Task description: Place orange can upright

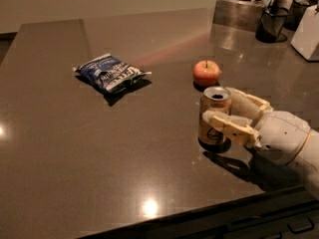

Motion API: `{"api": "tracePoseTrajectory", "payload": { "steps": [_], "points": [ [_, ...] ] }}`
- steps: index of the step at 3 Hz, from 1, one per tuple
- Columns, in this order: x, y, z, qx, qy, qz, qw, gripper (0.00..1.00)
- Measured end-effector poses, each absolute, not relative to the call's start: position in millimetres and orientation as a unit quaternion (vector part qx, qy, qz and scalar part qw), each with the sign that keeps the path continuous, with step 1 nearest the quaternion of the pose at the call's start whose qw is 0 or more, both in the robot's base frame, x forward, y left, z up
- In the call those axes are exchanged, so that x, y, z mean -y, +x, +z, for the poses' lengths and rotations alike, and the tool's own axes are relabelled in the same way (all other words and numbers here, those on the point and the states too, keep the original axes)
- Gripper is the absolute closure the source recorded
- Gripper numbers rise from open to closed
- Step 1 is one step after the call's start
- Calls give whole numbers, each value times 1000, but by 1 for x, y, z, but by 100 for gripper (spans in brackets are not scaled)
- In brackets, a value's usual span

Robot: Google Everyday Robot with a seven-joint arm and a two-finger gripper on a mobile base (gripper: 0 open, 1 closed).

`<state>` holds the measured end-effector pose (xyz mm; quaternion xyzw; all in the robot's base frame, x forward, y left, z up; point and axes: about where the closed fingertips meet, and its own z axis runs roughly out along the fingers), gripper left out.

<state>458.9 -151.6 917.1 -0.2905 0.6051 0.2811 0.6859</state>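
Note:
The orange can (213, 129) stands upright on the dark table (99, 148), right of centre, with its open silver top up and its base on the surface. My gripper (223, 108) reaches in from the right and is open at the can. One cream finger (224, 123) crosses the can's front at mid-height, and the other finger (246, 101) lies against its far right side. The white wrist (281, 133) extends towards the right edge.
A red-orange apple (206, 72) sits just behind the can. A blue crumpled chip bag (110, 73) lies at the left-centre. A metal container (238, 11), a dark cup (271, 24) and a white object (306, 34) stand at the back right. The table's front edge is close below the gripper.

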Motion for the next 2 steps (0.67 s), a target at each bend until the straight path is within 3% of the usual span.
{"api": "tracePoseTrajectory", "payload": {
  "steps": [1,2],
  "points": [
    [150,459,918,-604,-292,282,686,0],
    [150,459,918,-604,-292,282,686,0]
  ]
}}
